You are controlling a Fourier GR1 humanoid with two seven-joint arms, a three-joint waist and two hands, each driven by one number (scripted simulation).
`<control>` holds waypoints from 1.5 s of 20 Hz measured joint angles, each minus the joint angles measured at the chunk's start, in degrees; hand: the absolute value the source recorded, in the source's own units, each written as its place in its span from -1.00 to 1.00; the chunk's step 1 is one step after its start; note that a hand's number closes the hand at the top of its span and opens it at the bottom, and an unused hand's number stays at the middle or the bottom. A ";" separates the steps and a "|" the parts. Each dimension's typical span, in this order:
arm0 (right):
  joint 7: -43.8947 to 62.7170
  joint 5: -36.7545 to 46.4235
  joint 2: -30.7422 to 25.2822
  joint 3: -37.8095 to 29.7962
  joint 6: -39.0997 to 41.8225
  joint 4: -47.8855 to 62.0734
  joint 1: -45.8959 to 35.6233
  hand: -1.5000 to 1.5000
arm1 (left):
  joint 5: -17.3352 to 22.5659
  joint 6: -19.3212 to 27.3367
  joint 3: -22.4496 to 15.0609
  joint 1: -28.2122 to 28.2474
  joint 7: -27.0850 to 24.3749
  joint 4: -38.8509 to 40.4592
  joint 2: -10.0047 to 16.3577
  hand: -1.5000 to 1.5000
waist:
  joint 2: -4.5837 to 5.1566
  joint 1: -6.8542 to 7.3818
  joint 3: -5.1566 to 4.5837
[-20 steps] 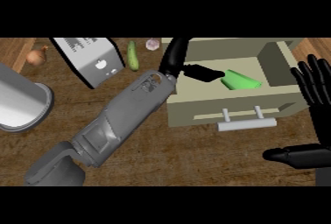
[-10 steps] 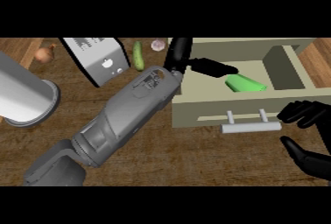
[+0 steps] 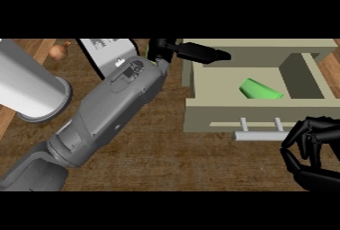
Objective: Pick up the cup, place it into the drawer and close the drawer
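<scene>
Inside the boxy drawer (image 3: 219,114) your smooth green cup (image 3: 260,90) is lying sideways; left hand (image 3: 199,51) is hovering straight-fingered at its back, right hand (image 3: 312,148) curling empty by its handle (image 3: 259,135).

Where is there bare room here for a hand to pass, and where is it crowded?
Bare counter lies below the drawer front, between the left forearm and the right hand. The drawer floor left of the green cup is bare too. Crowded: upper left, among grey cylinder, white box and onion.
</scene>
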 measured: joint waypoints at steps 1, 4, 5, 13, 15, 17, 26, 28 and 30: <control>-0.18 1.70 0.23 0.67 -0.35 -0.04 0.61 1.00 | -0.11 -0.06 0.21 1.45 0.22 -1.66 0.97 -1.00 | -0.04 0.18 -0.01; -0.33 6.84 0.60 2.07 -2.01 1.34 0.14 1.00 | -0.12 -0.82 1.19 4.37 2.19 -6.60 4.32 -1.00 | -0.07 0.70 0.00; 0.39 8.03 0.96 2.76 -2.60 1.72 -0.86 1.00 | -0.18 -1.07 1.69 5.40 2.79 -8.19 5.60 -1.00 | -0.05 0.79 0.01; -3.10 23.58 2.18 9.70 -8.41 9.33 -4.58 1.00 | -0.10 -2.44 4.10 17.58 5.32 -22.72 13.66 -1.00 | -0.02 1.56 0.00; -4.32 28.51 1.53 11.95 -9.78 12.21 -5.39 1.00 | 0.16 -3.02 4.67 20.23 5.49 -25.10 15.04 -1.00 | 0.04 1.78 0.00; -5.53 33.48 0.85 14.18 -11.34 16.11 -6.73 1.00 | 0.49 -4.18 5.57 22.42 5.21 -26.58 16.65 -1.00 | 0.18 2.05 0.00; -10.41 50.17 3.02 20.28 -22.02 39.92 -17.39 1.00 | 1.58 -9.61 9.72 33.47 3.80 -33.86 22.74 -1.00 | 0.46 2.16 0.04; -11.96 51.48 4.25 19.54 -24.33 47.12 -21.18 1.00 | 1.91 -10.98 11.08 35.24 4.00 -35.04 24.00 -1.00 | 0.53 2.06 0.05; -14.01 51.79 4.88 17.97 -26.42 53.80 -24.64 1.00 | 2.26 -12.70 12.22 38.10 3.71 -36.78 25.39 -1.00 | 0.57 2.11 0.06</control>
